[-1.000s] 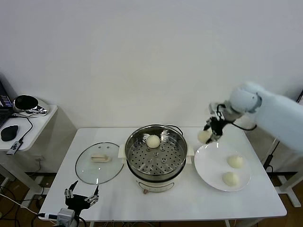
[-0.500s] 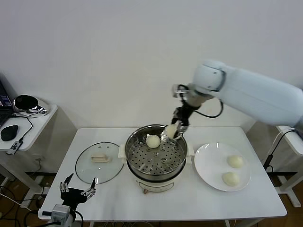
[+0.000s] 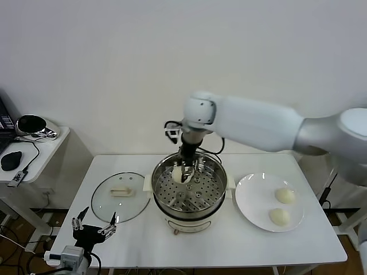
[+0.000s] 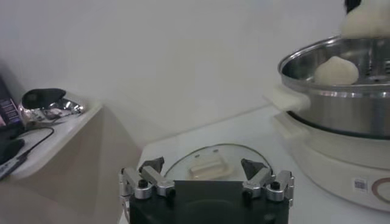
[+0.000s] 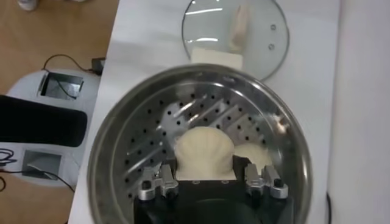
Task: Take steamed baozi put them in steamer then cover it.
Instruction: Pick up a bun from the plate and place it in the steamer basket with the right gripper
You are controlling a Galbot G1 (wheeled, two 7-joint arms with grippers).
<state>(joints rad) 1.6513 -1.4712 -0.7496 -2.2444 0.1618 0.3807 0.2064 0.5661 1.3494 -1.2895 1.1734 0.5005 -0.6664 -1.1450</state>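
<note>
My right gripper [image 3: 184, 169] is shut on one steamed baozi [image 5: 204, 151] and holds it over the steamer [image 3: 213, 198], well above the perforated tray. A second baozi [image 5: 255, 156] lies on the tray below. The plate [image 3: 255, 201] to the right holds two more baozi [image 3: 285, 195], [image 3: 279, 216]. Left of the steamer, the cover [image 3: 106, 207] lies flat on the table, a glass lid with a cream handle. My left gripper [image 3: 92, 228] hangs open and empty at the table's front left edge, near the cover [image 4: 207, 154].
The steamer's white base [image 4: 317, 164] stands mid-table, with a black cord behind the pot. A side table [image 3: 34, 150] at the far left carries a mouse, cables and a shiny bowl. The wall is close behind.
My right arm has swung left with the baozi, from above the plate's edge to above the steamer. The left gripper has risen a little.
</note>
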